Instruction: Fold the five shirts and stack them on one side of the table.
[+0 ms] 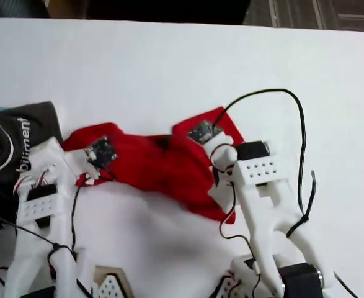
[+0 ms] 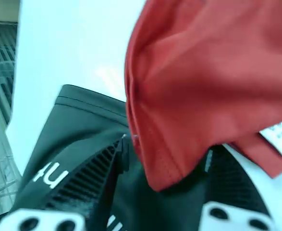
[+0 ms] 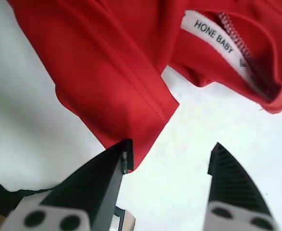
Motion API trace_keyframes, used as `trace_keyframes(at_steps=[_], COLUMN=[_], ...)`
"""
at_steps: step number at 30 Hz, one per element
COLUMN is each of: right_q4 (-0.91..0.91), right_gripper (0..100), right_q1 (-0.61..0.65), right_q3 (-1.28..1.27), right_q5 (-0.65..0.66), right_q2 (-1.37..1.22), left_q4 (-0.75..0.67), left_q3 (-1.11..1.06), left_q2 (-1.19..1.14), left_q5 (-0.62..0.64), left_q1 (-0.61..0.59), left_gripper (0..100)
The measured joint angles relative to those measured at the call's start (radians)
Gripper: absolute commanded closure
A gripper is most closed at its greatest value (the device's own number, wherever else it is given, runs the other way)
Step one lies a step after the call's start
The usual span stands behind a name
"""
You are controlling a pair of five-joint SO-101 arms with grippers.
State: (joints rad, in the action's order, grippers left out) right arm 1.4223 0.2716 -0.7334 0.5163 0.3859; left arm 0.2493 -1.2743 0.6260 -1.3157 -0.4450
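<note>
centrally, red shirt [image 1: 150,164] crumpled on table [image 1: 169,62], right tool [image 3: 169,148] spread at hem

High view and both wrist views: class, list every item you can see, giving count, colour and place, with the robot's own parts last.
Table: one, white, beneath everything.
Red shirt: one, red, crumpled mid-table between the arms.
Dark shirt: one, dark grey with white print, at the high view's left edge, beside the red shirt.
Cables: several, black, along the arms.
Left arm: one, white, by the dark shirt.
Right arm: one, white, by the red shirt.
Left gripper: black fingers, open, red fold between them.
Right gripper: black fingers, open, at a hem corner.
</note>
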Motion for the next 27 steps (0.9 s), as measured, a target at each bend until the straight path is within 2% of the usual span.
trace_keyframes(at_steps=[3,9,13,15,19,27], right_q4=[0.0,0.0,0.0,0.0,0.0,0.0], right_gripper=[73.5,73.5,73.5,73.5,73.5,73.5], right_q1=[0.0,0.0,0.0,0.0,0.0,0.0], right_q3=[0.0,0.0,0.0,0.0,0.0,0.0], right_q5=[0.0,0.0,0.0,0.0,0.0,0.0], right_q2=[0.0,0.0,0.0,0.0,0.0,0.0], left_q4=[0.0,-0.002,0.012,0.071,0.313,0.977], left_q3=[0.0,-0.037,-0.04,-0.026,0.107,0.534], left_q2=[0.0,0.0,0.0,0.0,0.0,0.0], left_q5=[0.0,0.018,0.097,0.14,0.242,0.471], left_q1=[0.002,0.002,0.003,0.006,0.038,0.183], left_gripper=[99,98,98,98,98,98])
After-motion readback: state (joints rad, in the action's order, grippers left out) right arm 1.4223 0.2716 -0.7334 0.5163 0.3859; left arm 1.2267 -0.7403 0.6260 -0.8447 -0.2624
